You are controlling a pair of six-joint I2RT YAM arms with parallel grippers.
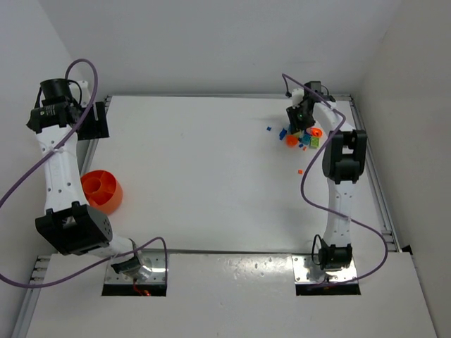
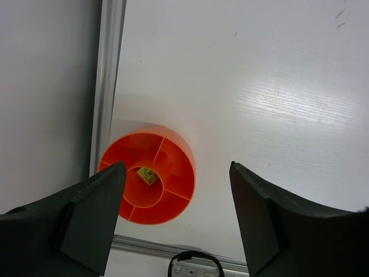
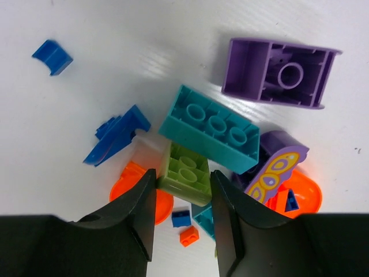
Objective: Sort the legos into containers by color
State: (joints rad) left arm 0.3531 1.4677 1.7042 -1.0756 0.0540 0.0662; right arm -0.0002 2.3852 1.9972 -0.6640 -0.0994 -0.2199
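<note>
Right gripper (image 3: 183,173): at the far right of the table (image 1: 197,176), low over the legos (image 1: 301,135); its 2 fingers press against opposite sides of a light green brick (image 3: 187,167), closed on it.
Light green brick: lies in the pile, 2 underside tubes showing, its far end tucked against a teal brick (image 3: 210,131).
Neighbours: purple brick (image 3: 278,73) hollow side up, beyond the teal one; blue wedge (image 3: 115,141) to the left; blue curved bit (image 3: 52,56) well apart at far left; purple piece with a yellow wing pattern (image 3: 274,173) to the right.
Left gripper (image 2: 177,167): jaws wide apart, holding nothing, hanging above the orange bowl (image 2: 173,156).
Orange bowl: at the table's left edge, just beside the rail, split into compartments.
Bowl contents: 1 yellow-green piece (image 2: 147,175) in the centre compartment.
</note>
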